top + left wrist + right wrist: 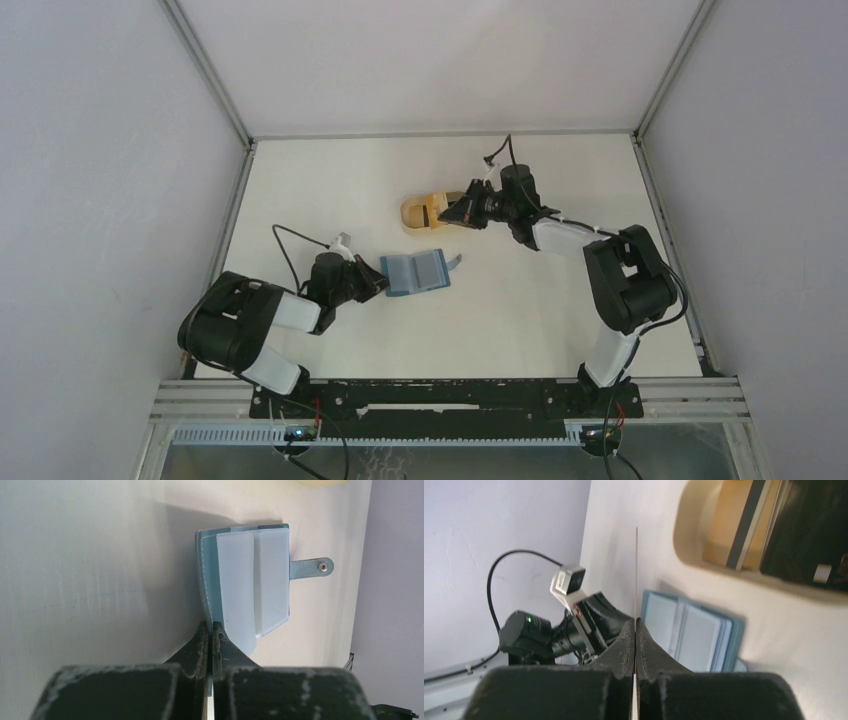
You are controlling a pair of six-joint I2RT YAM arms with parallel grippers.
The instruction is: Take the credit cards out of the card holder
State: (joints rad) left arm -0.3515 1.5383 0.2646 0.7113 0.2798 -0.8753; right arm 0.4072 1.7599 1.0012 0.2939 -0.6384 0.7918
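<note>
The teal-blue card holder (415,271) lies open on the table, its clear sleeves up and its snap tab (310,569) to the right. My left gripper (378,283) is shut on the holder's left cover edge (204,580), as the left wrist view (210,624) shows. My right gripper (454,215) is over the tan tray (408,212). It is shut (635,621) on a thin credit card (636,570) seen edge-on. A tan card with a dark stripe (734,525) and a black card (809,530) lie in the tray (684,535). The holder (694,635) lies below the tray in that view.
The left arm's wrist and camera (549,630) sit just left of the holder. Grey walls close in the white table on three sides. A metal rail (450,395) runs along the near edge.
</note>
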